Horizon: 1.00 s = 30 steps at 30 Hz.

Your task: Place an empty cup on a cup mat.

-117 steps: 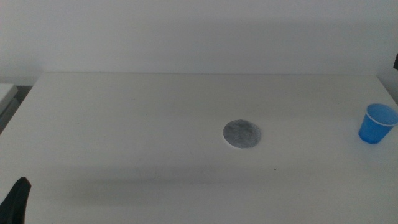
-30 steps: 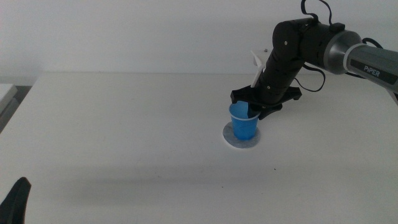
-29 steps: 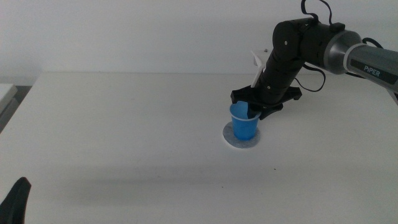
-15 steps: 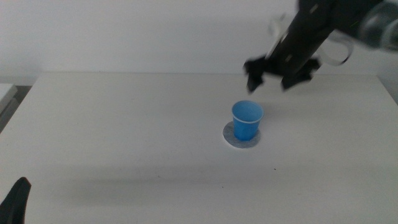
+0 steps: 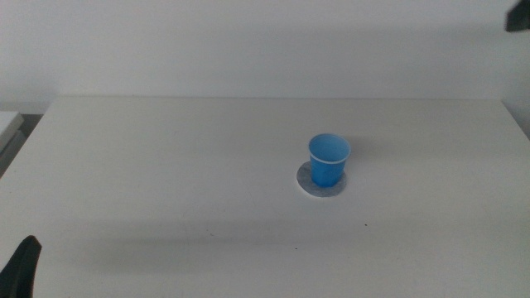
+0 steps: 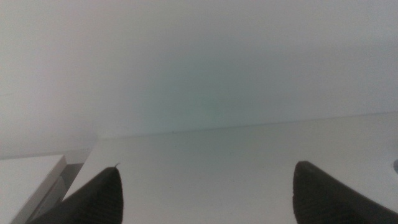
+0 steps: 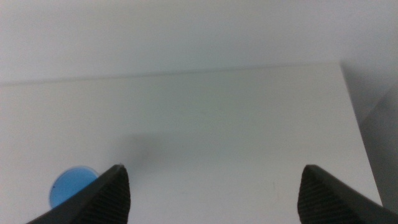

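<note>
The blue cup [image 5: 329, 160] stands upright and empty on the round grey cup mat [image 5: 331, 191] at the middle of the white table [image 5: 166, 165]. My right gripper [image 7: 214, 171] is open and empty, high above the table and well away from the cup; its wrist view shows the cup [image 7: 71, 185] from above, far below. Only a dark bit of the right arm [image 5: 517, 16] shows at the middle view's top right corner. My left gripper [image 6: 208, 168] is open and empty, waiting at the table's front left, where one dark jaw tip [image 5: 21, 266] shows.
The table's right edge [image 7: 357, 124] shows in the right wrist view, with darker floor beyond it. A pale surface [image 5: 8, 124] lies off the table's left side. A plain white wall stands behind the table.
My right gripper let go of the cup on the mat, rose and pulled back to the upper right, almost out of the middle view. The cup stays standing on the mat. The left arm has not moved.
</note>
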Motion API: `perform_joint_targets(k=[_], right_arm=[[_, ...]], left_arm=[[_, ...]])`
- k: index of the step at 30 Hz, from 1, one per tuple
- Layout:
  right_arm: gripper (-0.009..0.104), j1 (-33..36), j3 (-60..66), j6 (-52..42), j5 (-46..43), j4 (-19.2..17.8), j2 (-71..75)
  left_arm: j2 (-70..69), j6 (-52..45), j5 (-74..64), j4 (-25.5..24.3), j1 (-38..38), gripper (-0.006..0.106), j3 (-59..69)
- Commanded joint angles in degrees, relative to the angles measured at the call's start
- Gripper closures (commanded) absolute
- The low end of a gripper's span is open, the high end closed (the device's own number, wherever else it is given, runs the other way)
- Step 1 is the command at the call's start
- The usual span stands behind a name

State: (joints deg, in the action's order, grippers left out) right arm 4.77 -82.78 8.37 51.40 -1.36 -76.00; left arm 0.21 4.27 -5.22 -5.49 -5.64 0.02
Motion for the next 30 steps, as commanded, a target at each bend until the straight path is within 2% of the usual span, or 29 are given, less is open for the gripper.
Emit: perform_joint_targets(k=[1,4,7,13,16,18,22,27,30], right_arm=[[0.014,-0.74,9.28,-0.03,-8.3,-0.44,7.64],[0.014,-0.74,19.44,-0.03,-14.54,-0.03,17.04],[0.014,-0.74,26.84,-0.91,-16.0,-0.52,25.14],[0.015,-0.74,36.06,0.13,-18.3,-7.59,39.68],[0.015,-0.74,43.37,-2.45,-24.63,-7.23,47.32],[0.014,-0.74,48.37,-2.45,-27.98,-5.15,52.25],[0.002,-0.74,56.9,-5.16,-30.03,-5.0,58.51],[0.002,-0.74,66.72,-5.26,-37.74,-4.45,63.68],[0.002,-0.74,72.26,-5.26,-38.0,-4.3,66.31]], left_arm=[[-0.21,0.16,0.32,-0.01,-0.1,0.007,-0.02],[-0.21,0.16,0.32,-0.01,-0.1,0.007,-0.02],[-0.21,0.16,0.32,-0.01,-0.1,0.007,-0.02],[-0.21,0.16,0.32,-0.01,-0.1,0.007,-0.02],[-0.21,0.16,0.32,-0.01,-0.1,0.007,-0.02],[-0.21,0.16,0.32,-0.01,-0.1,0.007,-0.02],[-0.21,0.16,0.32,-0.01,-0.1,0.007,-0.02],[-0.21,0.16,0.32,-0.01,-0.1,0.007,-0.02],[-0.21,0.16,0.32,-0.01,-0.1,0.007,-0.02]])
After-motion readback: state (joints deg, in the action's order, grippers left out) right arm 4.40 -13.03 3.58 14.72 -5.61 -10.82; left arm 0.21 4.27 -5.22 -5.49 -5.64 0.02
